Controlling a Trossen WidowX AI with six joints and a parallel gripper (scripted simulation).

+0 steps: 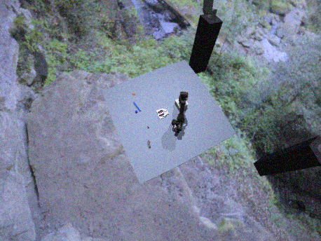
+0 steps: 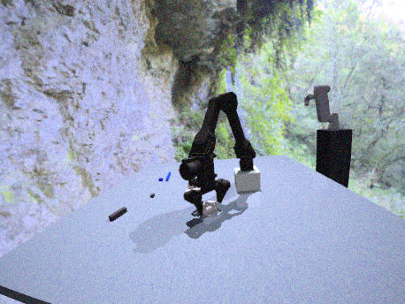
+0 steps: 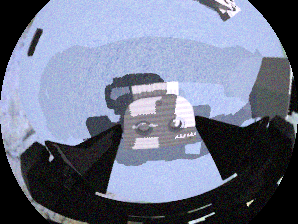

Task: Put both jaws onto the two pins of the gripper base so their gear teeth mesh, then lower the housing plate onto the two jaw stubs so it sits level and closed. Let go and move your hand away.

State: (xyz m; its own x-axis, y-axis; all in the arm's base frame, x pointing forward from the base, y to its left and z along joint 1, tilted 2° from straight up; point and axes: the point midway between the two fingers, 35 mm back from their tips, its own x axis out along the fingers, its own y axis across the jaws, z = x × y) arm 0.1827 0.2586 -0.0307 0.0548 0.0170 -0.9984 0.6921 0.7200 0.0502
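The gripper (image 1: pixel 177 131) (image 2: pixel 210 208) (image 3: pixel 158 124) is low over the table (image 1: pixel 207 140) (image 2: pixel 287 247) (image 3: pixel 160 182), fingers wide, nothing held. Between the fingers in the wrist view lies a pale plate (image 2: pixel 211 208) (image 3: pixel 159 112) with two round features; it looks like the housing plate, though the grainy picture leaves that a fair guess. Farther back, and apart from it, sits a white part with dark pieces on it (image 1: pixel 162 113) (image 2: pixel 192 188) (image 3: pixel 225 9), probably the gripper base with its jaws. Whether the teeth mesh cannot be told.

The step in hand seems to be picking up the plate. To do it well, center the fingers on its two side edges, bring the tips low enough without pressing into the table, and close evenly so that it does not twist. Then lift straight, keep it level, line it up over both jaw stubs and lower it gently; a tilted approach could knock a jaw out of mesh.

Count: one plate, one white part, one blue bar (image 1: pixel 137 106) (image 2: pixel 168 176) and one small blue block (image 1: pixel 136 112) (image 2: pixel 161 179) at far left, one dark bar (image 1: pixel 149 144) (image 2: pixel 118 214) (image 3: pixel 35 42) nearer on the left, one small dark piece (image 1: pixel 148 127) (image 2: pixel 152 195) between them, and one orange bit (image 1: pixel 134 94).
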